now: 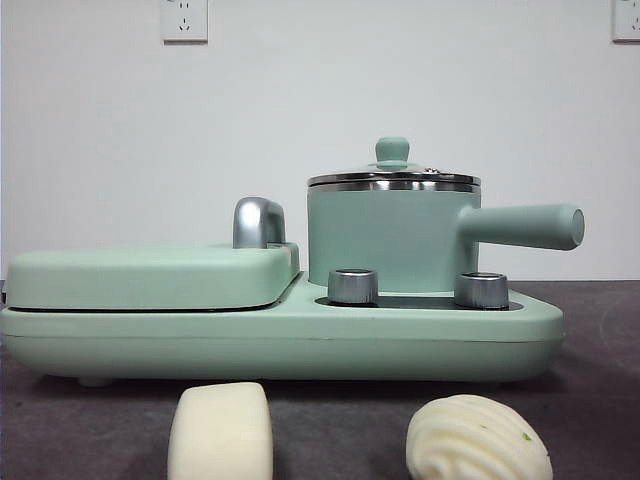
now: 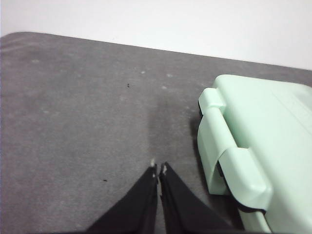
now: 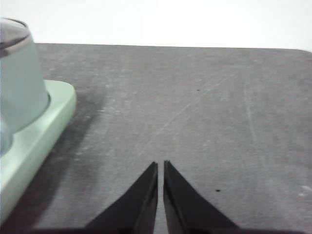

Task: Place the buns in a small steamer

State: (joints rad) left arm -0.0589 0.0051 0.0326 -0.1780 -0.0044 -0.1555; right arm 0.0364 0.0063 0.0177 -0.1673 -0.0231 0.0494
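Grey table (image 3: 195, 107), white wall. Nothing begun: both buns (image 1: 220, 432) (image 1: 478, 440) lie loose, steamer (image 1: 392, 235) lidded (lid first). Left gripper (image 2: 158, 168), right gripper (image 3: 161, 165) closed, empty, flanking appliance.

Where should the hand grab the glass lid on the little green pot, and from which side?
Grip the green knob at the centre of the glass lid, coming straight down from above. The knob stands up clear of the lid, narrow enough for two jaws to close across, while the lid sits flush in the steel rim of the small steamer, leaving no edge to pinch.
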